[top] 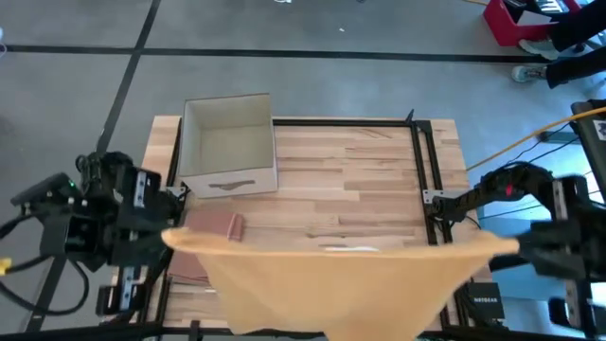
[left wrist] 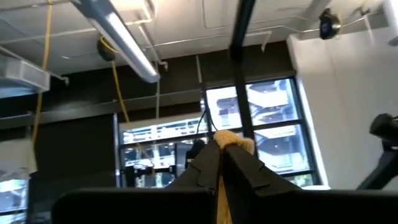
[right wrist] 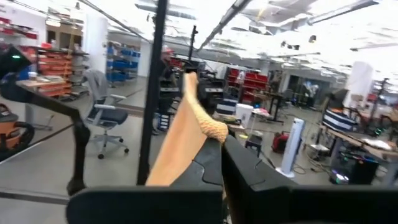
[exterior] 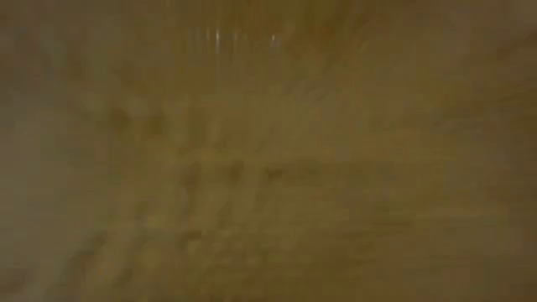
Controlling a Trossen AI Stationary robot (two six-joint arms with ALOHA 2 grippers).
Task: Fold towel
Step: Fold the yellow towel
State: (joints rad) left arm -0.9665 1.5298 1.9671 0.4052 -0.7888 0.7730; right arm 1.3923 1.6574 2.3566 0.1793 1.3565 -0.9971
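A mustard-yellow towel (top: 331, 284) hangs stretched between my two grippers above the table's near edge, its upper edge level and its middle sagging toward the near side. It fills the low view (exterior: 268, 151). My left gripper (top: 170, 237) is shut on its left corner and my right gripper (top: 511, 248) is shut on its right corner. Both wrist cameras look upward and outward into the room. My left gripper pinches the towel's left top corner (left wrist: 233, 140) between its two fingers, a small tuft showing past the tips; the towel is lifted and hangs below. My right gripper pinches the right top corner (right wrist: 208, 127) between its fingers; the top edge runs taut between both holds.
A white open box (top: 227, 142) stands on the table's far left part. A folded brownish-pink cloth (top: 213, 227) lies on the table just behind the towel's left side. A black frame (top: 426, 170) borders the wooden top (top: 350, 170). People's legs show beyond the far right corner.
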